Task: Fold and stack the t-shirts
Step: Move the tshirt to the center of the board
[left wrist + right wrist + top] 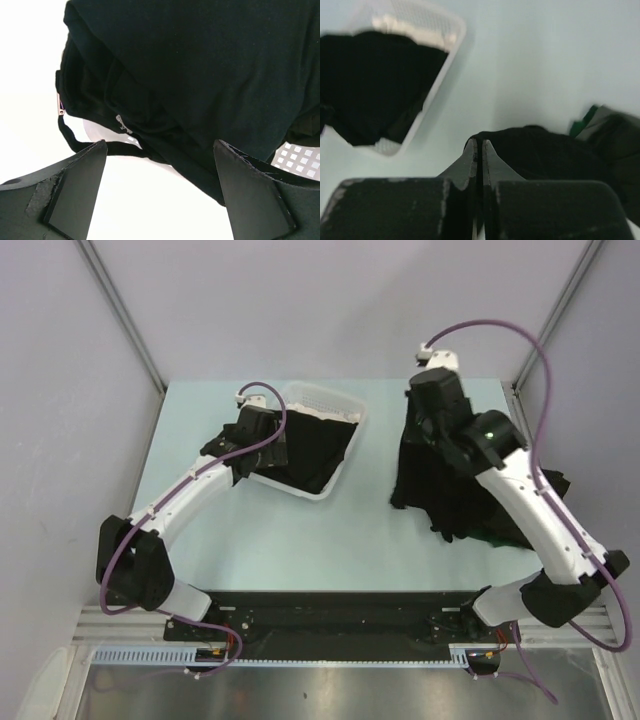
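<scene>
1. Left jaws are spread wide, with nothing clamped between them.
2. The black t-shirt pile [200, 65] is bunched just ahead of the left jaws. It fills the view beyond both tips, and one fold dips close to one tip. Can't tell if it touches.
3. The white slotted basket [335, 405] holds that pile. The left jaws sit at its rim, where cloth spills over the edge, and a bit of slotted wall shows under the cloth just beyond them.
4. Right jaws are pressed shut, tips together, pinching the hanging t-shirt [440, 475]. In the wrist view the cloth rises to a peak right at the tips.
5. That shirt drapes down below the right jaws, and its lower part is spread on the desk [300, 540].
6. A green cloth edge [581, 126] shows off to one side of the right jaws, tucked under more dark cloth.
7. The basket is well apart from the right jaws, with bare desk between them.
</scene>
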You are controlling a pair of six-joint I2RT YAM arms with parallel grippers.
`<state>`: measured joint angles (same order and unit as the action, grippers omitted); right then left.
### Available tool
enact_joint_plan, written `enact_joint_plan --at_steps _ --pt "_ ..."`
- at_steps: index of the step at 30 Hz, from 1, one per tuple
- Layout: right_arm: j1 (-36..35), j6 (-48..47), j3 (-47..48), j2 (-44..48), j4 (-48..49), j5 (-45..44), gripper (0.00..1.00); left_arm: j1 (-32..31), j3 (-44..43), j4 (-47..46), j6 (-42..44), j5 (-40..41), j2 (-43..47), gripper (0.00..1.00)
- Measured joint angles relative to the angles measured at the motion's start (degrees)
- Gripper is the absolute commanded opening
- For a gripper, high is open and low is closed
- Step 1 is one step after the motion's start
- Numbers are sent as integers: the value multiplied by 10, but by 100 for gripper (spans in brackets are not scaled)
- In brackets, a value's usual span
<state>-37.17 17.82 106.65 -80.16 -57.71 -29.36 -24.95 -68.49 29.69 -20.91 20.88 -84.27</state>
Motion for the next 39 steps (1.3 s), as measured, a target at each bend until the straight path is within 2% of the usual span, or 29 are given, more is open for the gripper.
enact_joint_plan --at_steps 5,12,14,15,25,32,39 --pt "-9 47 -129 -13 36 84 0 0 0 -2 0 -2 1 93" --pt "-40 73 -137 -50 108 138 0 0 0 -5 1 -2 7 93" --pt "-43 73 -144 -58 122 141 11 0 0 -6 1 -1 8 93" --pt "-43 73 -149 -63 127 141 21 0 0 -7 2 -1 9 93" --pt "-43 67 -167 -103 130 143 46 0 7 -11 5 6 10 93" --pt "-32 41 -154 -116 160 134 46 0 18 -7 5 14 12 91" --pt "-4 20 -149 -211 230 141 46 0 18 4 14 19 27 88"
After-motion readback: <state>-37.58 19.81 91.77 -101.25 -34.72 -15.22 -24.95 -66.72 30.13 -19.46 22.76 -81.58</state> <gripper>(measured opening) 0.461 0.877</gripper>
